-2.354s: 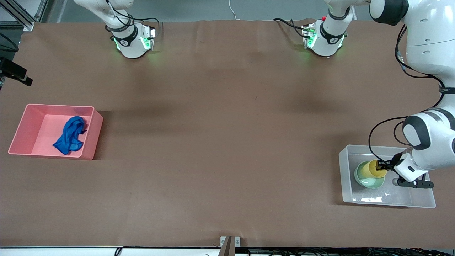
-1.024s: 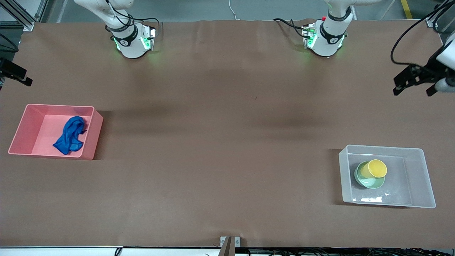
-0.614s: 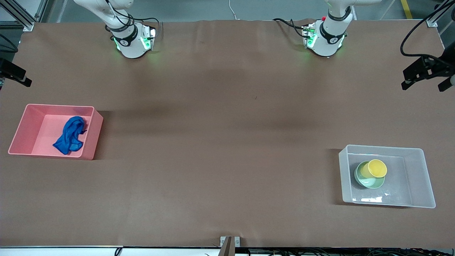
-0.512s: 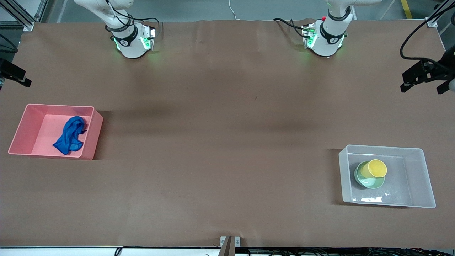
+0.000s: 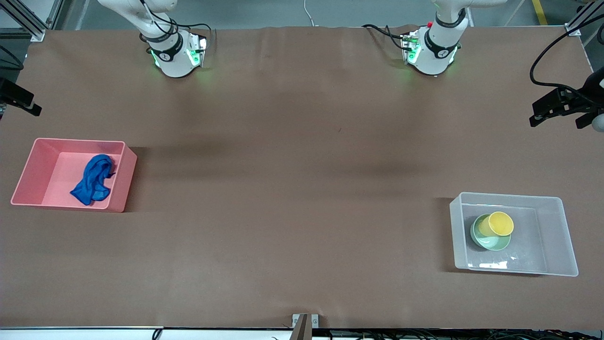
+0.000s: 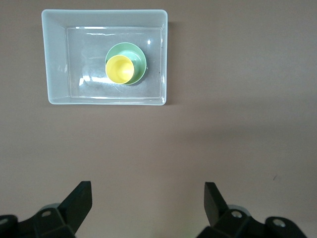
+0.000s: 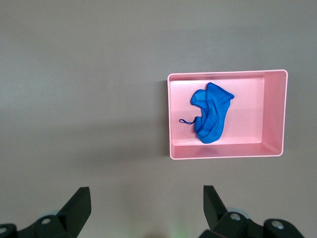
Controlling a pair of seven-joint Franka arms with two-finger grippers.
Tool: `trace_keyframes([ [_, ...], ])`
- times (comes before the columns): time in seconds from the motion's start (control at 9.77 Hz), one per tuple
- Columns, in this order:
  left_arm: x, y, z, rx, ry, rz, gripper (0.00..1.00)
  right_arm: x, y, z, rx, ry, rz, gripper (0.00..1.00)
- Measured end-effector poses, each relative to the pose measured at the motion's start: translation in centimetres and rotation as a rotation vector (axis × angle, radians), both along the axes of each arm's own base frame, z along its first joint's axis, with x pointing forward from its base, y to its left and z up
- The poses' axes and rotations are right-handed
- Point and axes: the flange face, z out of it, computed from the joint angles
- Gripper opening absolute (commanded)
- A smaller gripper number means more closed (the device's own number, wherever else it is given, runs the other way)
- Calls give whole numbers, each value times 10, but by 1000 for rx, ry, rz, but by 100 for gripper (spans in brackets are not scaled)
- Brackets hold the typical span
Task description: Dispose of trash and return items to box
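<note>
Looks pretty much wrapped up here. Blue trash sitting crumpled inside the pink bin at the right arm's end of the tabletop, thin string end poking out toward one wall in the right wrist view. Makes sense as the dump spot, well apart from everything else.

Over at the left arm's end, clear box holding both items: yellow cup nested in the mint-green bowl, leaning a bit rather than dead upright. Probably stacked that way just to save room, and sitting toward one end of the box with plenty of bare floor beside them. No idea how stable the cup is like that, but nothing's touching it.

Left end effector hanging up high over the tabletop's edge at its own end, nearer the arm bases than the box, fingers spread wide with nothing between them. Parked up and away, presumably to stay clear of the box.

Right end effector also up high, looking down on the pink bin, fingers wide apart and holding nothing. Only a dark bit showing at the edge of the front view. Waiting, by the look of it.

Nothing loose left on the tabletop, so guessing the job is basically done.
</note>
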Motion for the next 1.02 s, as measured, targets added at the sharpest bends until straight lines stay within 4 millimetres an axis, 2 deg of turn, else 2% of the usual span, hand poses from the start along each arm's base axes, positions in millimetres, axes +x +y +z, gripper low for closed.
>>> trace_keyframes([
  [0.41,-15,-7,-2,-1,-7,-12,100,0,0,0,0,0,0,100],
  [1.02,-16,-11,-4,-2,-5,-19,100,0,0,0,0,0,0,100],
])
